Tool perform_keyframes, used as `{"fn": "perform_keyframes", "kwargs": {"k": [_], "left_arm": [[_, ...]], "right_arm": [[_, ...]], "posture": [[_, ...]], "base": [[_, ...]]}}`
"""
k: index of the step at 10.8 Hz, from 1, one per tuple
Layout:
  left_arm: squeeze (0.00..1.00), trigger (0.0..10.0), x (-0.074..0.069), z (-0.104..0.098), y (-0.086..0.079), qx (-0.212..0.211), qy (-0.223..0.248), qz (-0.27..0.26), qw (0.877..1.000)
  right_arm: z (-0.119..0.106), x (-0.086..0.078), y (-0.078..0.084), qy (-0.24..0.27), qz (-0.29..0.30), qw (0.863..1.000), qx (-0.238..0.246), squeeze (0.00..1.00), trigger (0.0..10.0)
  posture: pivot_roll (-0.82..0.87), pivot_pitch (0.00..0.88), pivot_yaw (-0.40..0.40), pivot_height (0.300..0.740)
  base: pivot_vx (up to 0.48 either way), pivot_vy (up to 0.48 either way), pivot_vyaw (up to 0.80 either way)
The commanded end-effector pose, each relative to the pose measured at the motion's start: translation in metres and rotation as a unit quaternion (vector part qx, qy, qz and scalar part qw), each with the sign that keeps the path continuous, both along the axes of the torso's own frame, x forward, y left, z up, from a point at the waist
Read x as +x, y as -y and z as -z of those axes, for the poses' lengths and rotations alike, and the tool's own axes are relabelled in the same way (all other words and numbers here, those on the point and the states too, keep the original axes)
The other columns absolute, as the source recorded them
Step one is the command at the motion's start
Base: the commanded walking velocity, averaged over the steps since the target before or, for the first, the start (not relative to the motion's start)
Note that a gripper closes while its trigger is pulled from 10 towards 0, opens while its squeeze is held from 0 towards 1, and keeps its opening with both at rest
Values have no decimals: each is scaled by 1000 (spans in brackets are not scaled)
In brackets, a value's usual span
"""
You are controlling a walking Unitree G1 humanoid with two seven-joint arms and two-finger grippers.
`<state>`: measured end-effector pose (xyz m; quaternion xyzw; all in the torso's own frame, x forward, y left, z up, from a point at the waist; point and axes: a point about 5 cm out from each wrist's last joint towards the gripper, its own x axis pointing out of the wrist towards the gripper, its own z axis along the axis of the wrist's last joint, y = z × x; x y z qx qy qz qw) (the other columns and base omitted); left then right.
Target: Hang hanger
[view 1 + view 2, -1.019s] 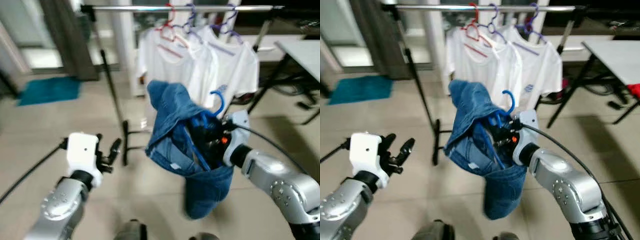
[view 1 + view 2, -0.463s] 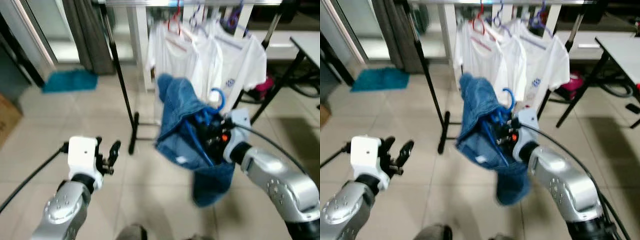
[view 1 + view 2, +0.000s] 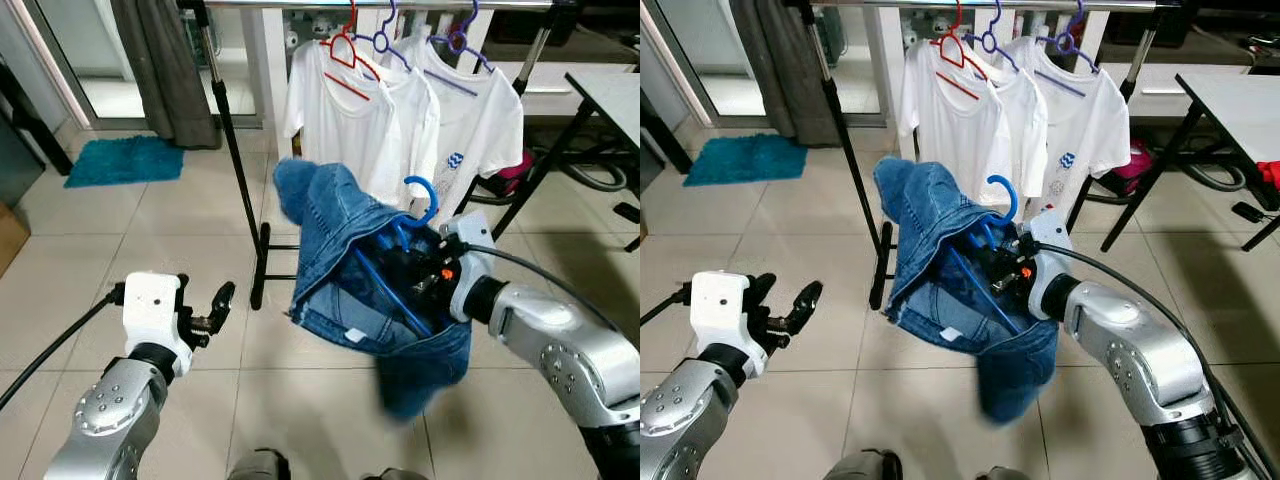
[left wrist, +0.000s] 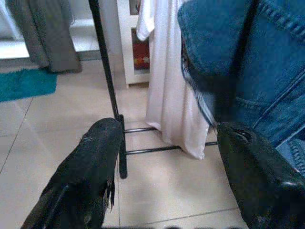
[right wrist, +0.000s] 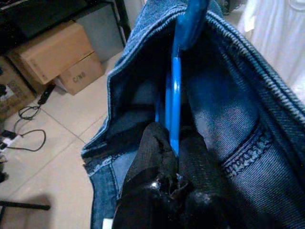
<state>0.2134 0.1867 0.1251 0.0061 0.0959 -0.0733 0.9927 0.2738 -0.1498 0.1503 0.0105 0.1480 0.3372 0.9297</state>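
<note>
Carry step: right claw point(image 5: 171, 143) clamped on blue hanger point(image 3: 420, 200) bearing denim point(image 3: 340, 250); left claw point(image 4: 162, 157) open, empty. Next, presumably: raise hook onto rail point(image 3: 380, 4).

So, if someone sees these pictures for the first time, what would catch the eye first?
First, the bundle of blue denim in the middle, draped on a blue hanger that the right gripper holds shut. Behind it, three white T-shirts hang on coloured hangers from a clothes rail. On the left, the left gripper is raised with its fingers open and holding nothing.
</note>
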Motion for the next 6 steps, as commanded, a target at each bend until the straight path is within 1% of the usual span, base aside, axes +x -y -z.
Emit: {"fn": "perform_keyframes", "kwargs": {"k": [1,2,3,4,5,6], "left_arm": [[1000,10000,2,-10,5,2,32,-1,999],[243,10000,5,-10,6,11,41,-8,999],[196,10000,8,-9,8,22,48,-10,999],[200,10000,13,-11,9,35,58,-10,998],[216,10000,14,-11,8,28,52,-19,998],[204,10000,13,-10,7,21,50,-19,998]], "right_arm": [[-6,5,4,18,14,1000,-1,0,10000],[-2,9,3,26,51,998,-5,0,10000],[9,14,2,15,107,994,2,0,10000],[24,12,-1,5,133,991,-1,0,10000],[28,7,-8,-8,113,993,17,0,10000],[26,5,-11,-6,93,995,23,0,10000]], "posture": [[-45,73,34,740],[-49,69,37,740],[-39,68,37,740],[-34,72,39,740],[-29,84,39,740],[-30,87,41,740]], "base": [[0,0,0],[0,0,0],[0,0,0],[0,0,0],[296,0,0],[274,0,0]]}}
